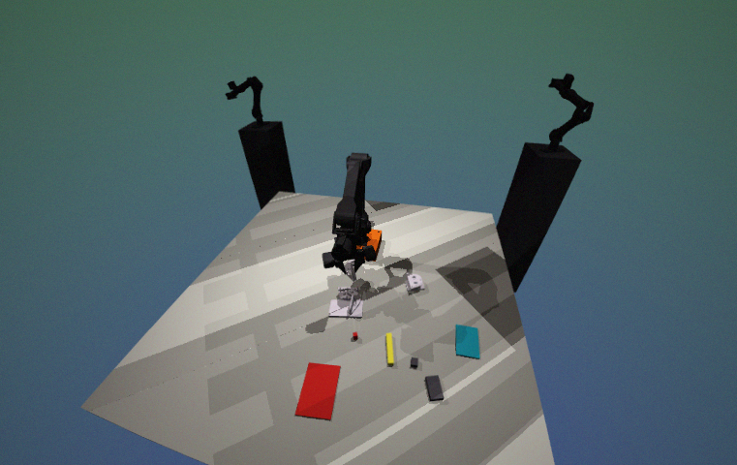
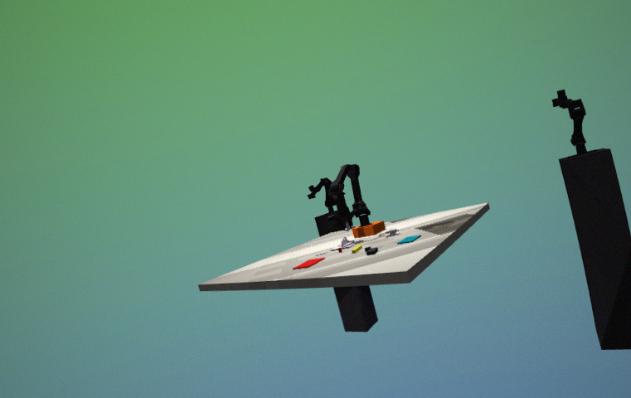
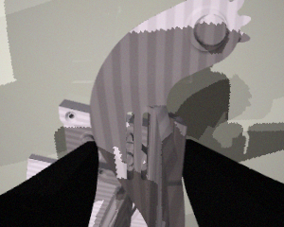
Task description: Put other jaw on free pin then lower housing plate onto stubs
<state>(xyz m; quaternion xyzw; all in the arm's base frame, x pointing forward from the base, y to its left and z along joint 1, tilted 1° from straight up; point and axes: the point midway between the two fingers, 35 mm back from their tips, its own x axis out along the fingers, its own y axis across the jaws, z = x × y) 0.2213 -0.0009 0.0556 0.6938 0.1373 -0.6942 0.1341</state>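
The pale lilac jaw [image 3: 128,71] looks like matt plastic, its broad face smooth, with a smooth raised round boss at its toothed end. Taking the base plate [image 1: 344,308] as landmark: it has the same lilac, plastic-like, matt look. The housing plate [image 1: 414,281], beyond its corner on the orange block's side, matches it, smooth around 2 dark holes. The orange block [image 1: 376,244] [image 2: 369,229], behind the base plate, looks like smooth, matt plastic. In front of the base plate, the red panel [image 1: 318,390] [image 2: 308,263] and yellow bar [image 1: 389,349] [image 2: 356,249] look flat-coloured, smooth and matt. The gripper fingers look matt black.
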